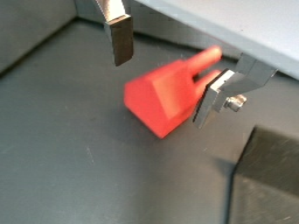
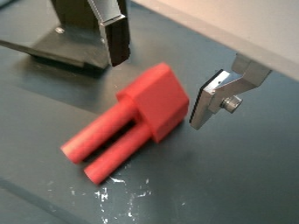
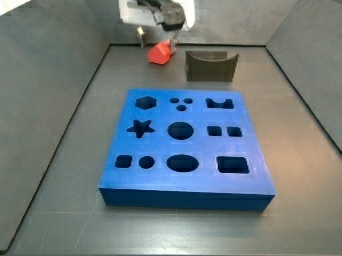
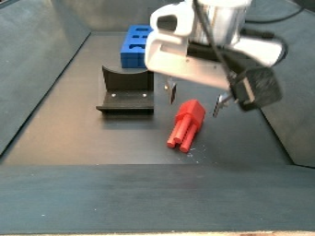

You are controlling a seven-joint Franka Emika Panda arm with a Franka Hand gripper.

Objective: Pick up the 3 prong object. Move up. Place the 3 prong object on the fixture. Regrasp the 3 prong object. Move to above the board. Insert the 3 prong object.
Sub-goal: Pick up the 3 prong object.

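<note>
The 3 prong object (image 1: 170, 96) is a red-orange piece with a blocky body and long prongs. It lies on the dark floor and shows in both wrist views (image 2: 135, 118) and both side views (image 3: 159, 52) (image 4: 185, 123). My gripper (image 1: 163, 74) is open around its body, one silver finger (image 1: 119, 39) on each side with a gap; one finger (image 2: 216, 96) is close to the body. The fixture (image 3: 210, 66) stands beside the piece, also in a side view (image 4: 125, 92). The blue board (image 3: 185, 145) lies apart from it.
Grey walls (image 3: 80, 80) enclose the floor on all sides. A wall edge (image 1: 222, 35) runs just behind the gripper. The fixture's base (image 2: 59, 48) sits close to one finger.
</note>
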